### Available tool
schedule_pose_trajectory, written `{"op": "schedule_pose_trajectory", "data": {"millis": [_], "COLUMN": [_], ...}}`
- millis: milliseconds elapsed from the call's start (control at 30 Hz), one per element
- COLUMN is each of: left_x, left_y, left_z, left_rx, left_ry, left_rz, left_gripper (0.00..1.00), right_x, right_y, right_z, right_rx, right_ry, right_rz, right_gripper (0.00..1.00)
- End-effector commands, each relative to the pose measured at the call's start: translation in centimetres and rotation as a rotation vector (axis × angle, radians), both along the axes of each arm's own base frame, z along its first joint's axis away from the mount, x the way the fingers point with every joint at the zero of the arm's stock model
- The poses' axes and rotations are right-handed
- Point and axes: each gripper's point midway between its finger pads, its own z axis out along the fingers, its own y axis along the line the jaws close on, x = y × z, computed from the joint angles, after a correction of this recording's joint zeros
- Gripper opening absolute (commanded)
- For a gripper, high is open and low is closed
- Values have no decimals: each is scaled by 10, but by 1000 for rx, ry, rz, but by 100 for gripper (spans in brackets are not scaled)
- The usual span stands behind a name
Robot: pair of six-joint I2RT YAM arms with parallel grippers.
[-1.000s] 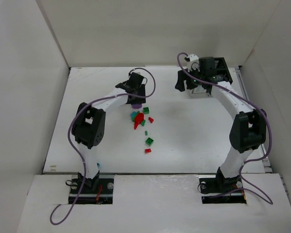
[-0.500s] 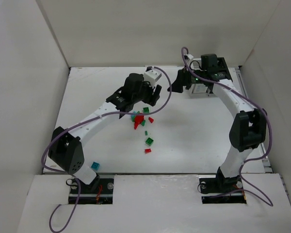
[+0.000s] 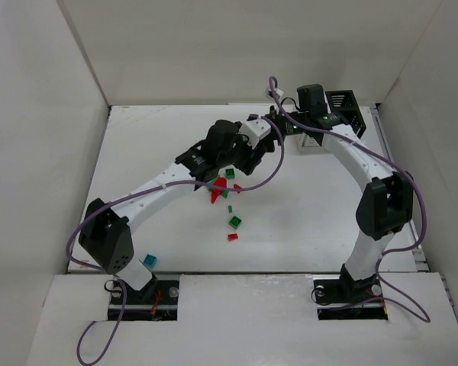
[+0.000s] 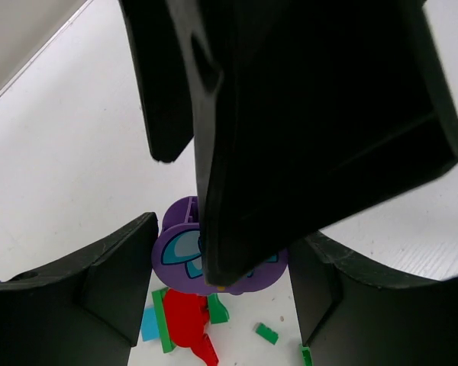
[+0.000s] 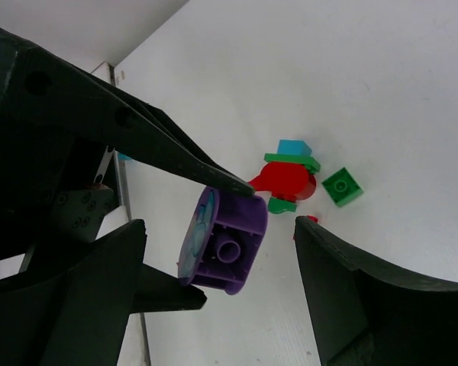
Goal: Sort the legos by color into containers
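And the left gripper (image 4: 221, 263) had its fingers narrowed tight on a purple lego (image 5: 223, 242), pinched up off the white table (image 3: 313, 206). The right gripper (image 5: 220, 223) stood wide, one matte black finger on either side of that brick, neither touching it! The brick was glossy plastic, with a rounded teal-printed face and a hollow underside showing one tube. Below lay a red piece (image 5: 286, 181) and a green square brick (image 5: 342, 187). The slatted black container (image 3: 345, 107) sat far right.
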Motion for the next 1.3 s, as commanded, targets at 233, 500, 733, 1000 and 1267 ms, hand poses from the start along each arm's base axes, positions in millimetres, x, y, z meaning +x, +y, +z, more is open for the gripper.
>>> {"op": "schedule_pose_trajectory", "data": {"millis": [233, 500, 733, 1000, 1267], "left_x": [-1, -3, -4, -3, -1], "left_y": [-3, 6, 4, -1, -9], "left_z": [43, 46, 51, 46, 51], "left_rx": [-26, 8, 33, 49, 13], "left_ry": [-116, -151, -189, -189, -181], "left_rz": [-12, 7, 5, 0, 15], "left_gripper": [49, 48, 48, 48, 88], "right_x": [-14, -23, -27, -28, -20], "right_y": [10, 10, 17, 23, 15], "right_z": [-7, -21, -29, -20, -8], "right_rx": [-25, -18, -4, 26, 65], "right_ry": [23, 44, 82, 60, 47], "right_rz": [70, 128, 186, 206, 195], "right_gripper": [83, 81, 66, 26, 0]}}
